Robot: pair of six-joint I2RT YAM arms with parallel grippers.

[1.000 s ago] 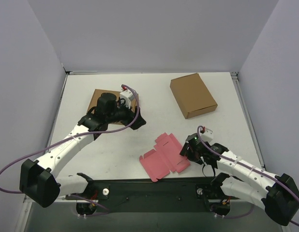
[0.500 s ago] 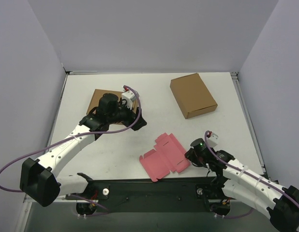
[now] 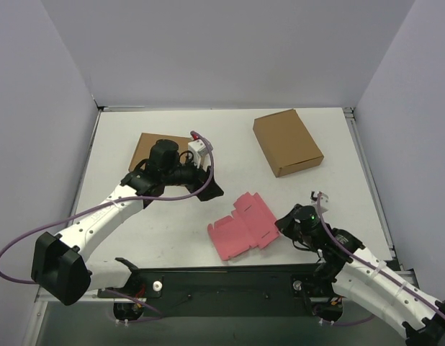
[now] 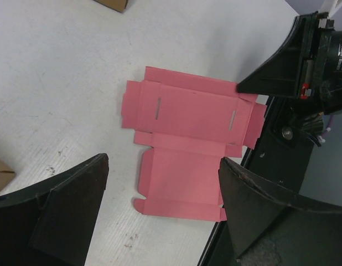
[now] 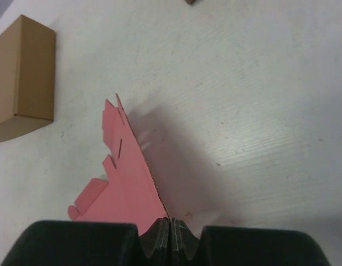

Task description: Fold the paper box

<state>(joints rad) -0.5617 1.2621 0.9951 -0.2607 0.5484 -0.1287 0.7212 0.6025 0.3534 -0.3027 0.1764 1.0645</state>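
We see the paper box (image 3: 240, 229), a thin pink die-cut card sheet with tabs, slits and crease lines, lying unfolded on the white worktop (image 3: 230, 144) near its front edge, between our two arms. Our right tool (image 5: 170, 226) is pinched tight on the sheet's right edge and seems to tip that side upward, likely to start a flap along a crease. Our left tool (image 4: 162, 183) hovers above with jaws wide, holding nothing, probably ready to steady the card. A matte brown cardboard box (image 3: 287, 142) sits well apart behind.
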